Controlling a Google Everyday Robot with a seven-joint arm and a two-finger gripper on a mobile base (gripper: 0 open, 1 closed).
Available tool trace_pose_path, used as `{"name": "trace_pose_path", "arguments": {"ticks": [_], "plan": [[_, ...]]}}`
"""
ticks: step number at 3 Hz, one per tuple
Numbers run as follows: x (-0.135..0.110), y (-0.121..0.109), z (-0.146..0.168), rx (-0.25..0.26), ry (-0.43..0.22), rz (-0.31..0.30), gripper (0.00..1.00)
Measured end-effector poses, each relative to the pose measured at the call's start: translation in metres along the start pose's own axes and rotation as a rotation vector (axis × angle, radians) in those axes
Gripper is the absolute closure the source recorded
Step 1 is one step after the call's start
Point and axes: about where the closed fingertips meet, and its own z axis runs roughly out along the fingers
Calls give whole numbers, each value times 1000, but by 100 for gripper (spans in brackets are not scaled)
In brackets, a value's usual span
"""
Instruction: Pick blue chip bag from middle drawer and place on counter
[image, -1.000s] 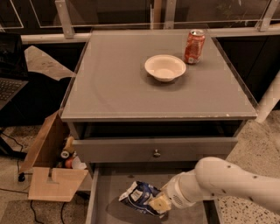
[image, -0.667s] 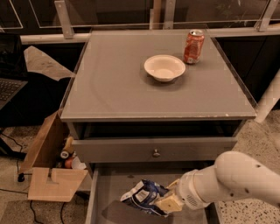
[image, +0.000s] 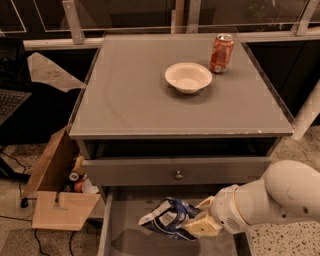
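The blue chip bag (image: 166, 218) is crumpled dark-blue foil with white patches. It hangs just above the grey floor of the open middle drawer (image: 129, 207) and casts a shadow there. My gripper (image: 200, 222) comes in from the lower right on a white arm. Its tan fingers (image: 204, 226) are shut on the bag's right end. The counter (image: 135, 95) is the wide grey cabinet top above, with a white bowl (image: 188, 76) and an orange-red soda can (image: 221, 53) on it.
A drawer with a grey front and a small round knob (image: 178, 174) sticks out slightly just above the bag. An open cardboard box (image: 55, 190) with small items stands on the floor at the left. A laptop (image: 10, 100) sits at the far left.
My arm has pulled back to the right and risen a little. The chip bag has come up with it, slightly up and to the right, off the drawer floor.
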Motion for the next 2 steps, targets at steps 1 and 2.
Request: {"name": "trace_pose_path", "arguments": {"ticks": [1,2], "plan": [[-29,6,-28,14,-78,-10,100],[-79,5,-89,87,-172,-54,100]]}}
